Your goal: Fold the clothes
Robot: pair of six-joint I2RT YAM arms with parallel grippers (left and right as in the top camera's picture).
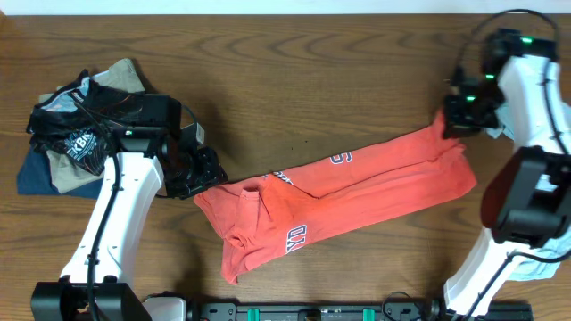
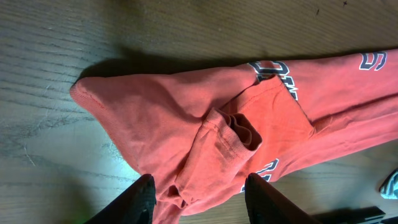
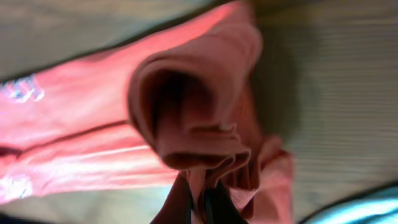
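The coral-red T-shirt (image 1: 357,192) with white lettering lies stretched slantwise across the table, from lower left to upper right. My right gripper (image 1: 453,116) is shut on the bunched cloth of its right end (image 3: 205,155), lifting it a little. My left gripper (image 1: 201,174) is open at the shirt's left end; in the left wrist view its fingers (image 2: 199,199) hover well above the shirt (image 2: 186,124) without closing on it. A pale grey-blue cloth (image 1: 540,267) shows at the lower right, behind my right arm.
A heap of other clothes (image 1: 80,134), dark, navy and khaki, lies at the far left of the wooden table (image 1: 294,80). A bit of pale blue cloth (image 3: 354,208) shows at the lower right of the right wrist view.
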